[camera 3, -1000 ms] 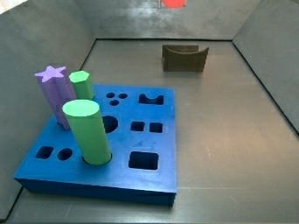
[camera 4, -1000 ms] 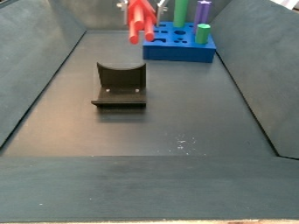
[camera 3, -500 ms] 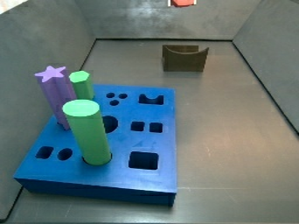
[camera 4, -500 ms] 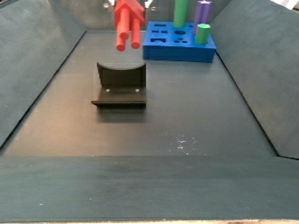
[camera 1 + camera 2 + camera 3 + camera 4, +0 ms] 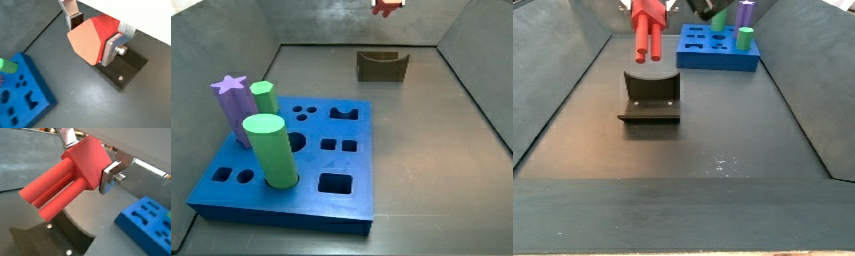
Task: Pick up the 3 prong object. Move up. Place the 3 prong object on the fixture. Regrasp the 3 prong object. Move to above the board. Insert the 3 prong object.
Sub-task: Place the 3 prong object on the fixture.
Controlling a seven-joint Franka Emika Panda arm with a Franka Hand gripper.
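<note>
Red 3 prong object (image 5: 63, 183) is clamped at its upper end between the hand's (image 5: 90, 165) silver fingers (image 5: 110, 175), hanging in the air above the dark fixture (image 5: 649, 100). In a side view the fixture's notch is empty. The blue board (image 5: 291, 165) sits well apart, carrying green cylinders (image 5: 269, 150) and a purple star peg (image 5: 231, 105).

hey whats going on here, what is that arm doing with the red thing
The gripper is shut on the 3 prong object, a red lobed peg, and holds it in the air above the fixture. In a side view the peg hangs upright over the notched block, not yet resting on it. The board sits apart, with two green cylinders and a purple star-topped peg already standing in it.
</note>
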